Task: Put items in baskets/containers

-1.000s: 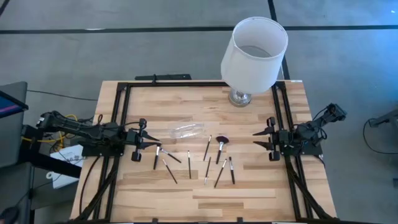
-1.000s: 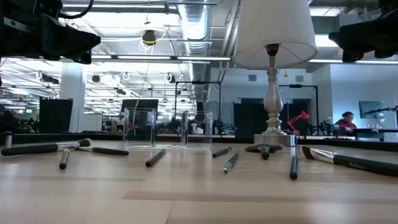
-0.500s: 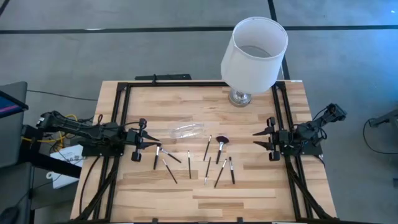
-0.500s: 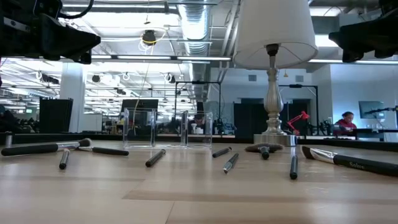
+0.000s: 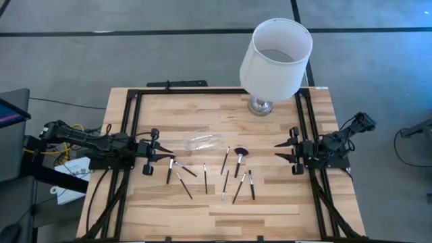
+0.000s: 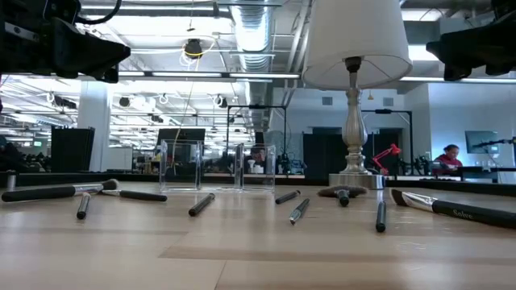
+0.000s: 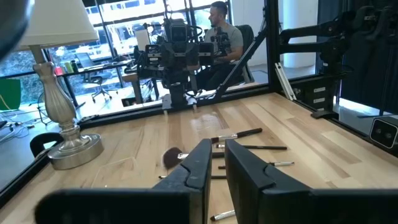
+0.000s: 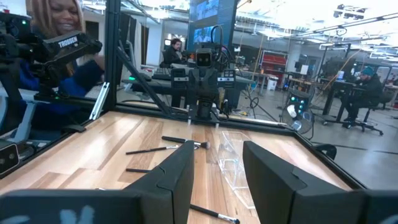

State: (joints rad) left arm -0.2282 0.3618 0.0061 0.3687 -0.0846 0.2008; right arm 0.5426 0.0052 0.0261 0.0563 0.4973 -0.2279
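Note:
Several thin dark-handled makeup brushes point(image 5: 206, 177) lie flat and scattered on the middle of the wooden table. One of them has a fluffy dark-purple head point(image 5: 241, 151). A small clear plastic container point(image 5: 204, 142) lies on the table just beyond them, toward the far edge; it also shows in the right wrist view point(image 8: 233, 165). My left gripper point(image 5: 160, 154) hovers level at the table's left, open by a narrow gap point(image 7: 217, 144), its tips close to the leftmost brushes. My right gripper point(image 5: 278, 152) hovers level at the right, open wider point(image 8: 217, 146), with nothing between its fingers.
A tall lamp with a white shade point(image 5: 277, 54) stands on a silver base point(image 5: 260, 104) at the table's far edge, right of centre. A black frame point(image 5: 131, 121) runs along the table's sides. Bare wood lies near the front edge point(image 5: 216, 219). People sit in the room beyond the table.

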